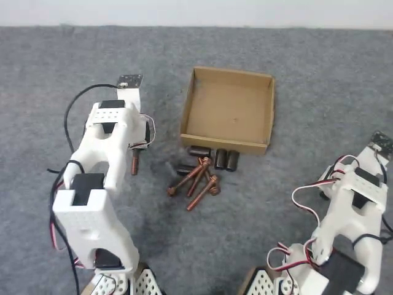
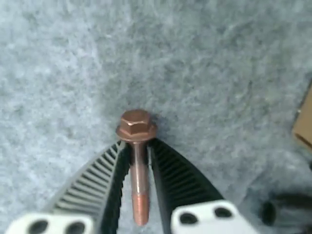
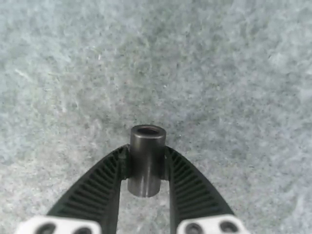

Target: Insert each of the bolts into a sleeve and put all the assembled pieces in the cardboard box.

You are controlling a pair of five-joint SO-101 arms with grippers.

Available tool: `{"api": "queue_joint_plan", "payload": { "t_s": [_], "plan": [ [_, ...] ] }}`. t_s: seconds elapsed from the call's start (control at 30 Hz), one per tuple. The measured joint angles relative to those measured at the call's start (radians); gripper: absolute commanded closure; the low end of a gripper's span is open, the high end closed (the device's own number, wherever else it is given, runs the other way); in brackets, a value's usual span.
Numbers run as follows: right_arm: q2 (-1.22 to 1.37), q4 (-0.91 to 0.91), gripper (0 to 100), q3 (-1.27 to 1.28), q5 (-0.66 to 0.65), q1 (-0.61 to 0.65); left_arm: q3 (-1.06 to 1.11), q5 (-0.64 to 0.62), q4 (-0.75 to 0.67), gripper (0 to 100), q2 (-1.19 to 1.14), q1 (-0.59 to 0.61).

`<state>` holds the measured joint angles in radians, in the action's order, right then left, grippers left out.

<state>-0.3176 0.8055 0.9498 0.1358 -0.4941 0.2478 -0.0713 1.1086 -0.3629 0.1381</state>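
left tool (image 2: 138,145) clamps bolt (image 2: 137,126), right tool (image 3: 146,149) sleeve (image 3: 146,165)

1. A grey, felt-like mat (image 1: 295,203) covers the table, its nap mottled with lighter and darker patches.
2. A pale wall (image 1: 196,12) runs as a strip along the mat's far edge.
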Motion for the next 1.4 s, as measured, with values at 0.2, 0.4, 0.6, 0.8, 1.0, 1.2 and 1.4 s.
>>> {"api": "queue_joint_plan", "payload": {
  "t_s": [0.2,0.4,0.6,0.8,1.0,1.2,1.4],
  "plan": [
    [0.0,0.0,99.2,0.0,0.0,0.0,0.172,0.002,-0.166,99,0.112,0.009],
    [0.0,0.0,99.2,0.0,0.0,0.0,0.207,-0.028,-0.229,88,0.127,-0.008],
    [0.0,0.0,99.2,0.0,0.0,0.0,0.209,-0.077,-0.239,87,0.129,-0.008],
    [0.0,0.0,99.2,0.0,0.0,0.0,0.212,-0.092,-0.239,92,0.129,-0.008],
    [0.0,0.0,99.2,0.0,0.0,0.0,0.18,-0.092,-0.222,98,0.11,-0.015],
    [0.0,0.0,99.2,0.0,0.0,0.0,0.091,-0.1,-0.149,99,0.049,-0.017],
    [0.0,0.0,99.2,0.0,0.0,0.0,0.086,-0.097,-0.14,99,0.048,-0.017]
  ]
}}
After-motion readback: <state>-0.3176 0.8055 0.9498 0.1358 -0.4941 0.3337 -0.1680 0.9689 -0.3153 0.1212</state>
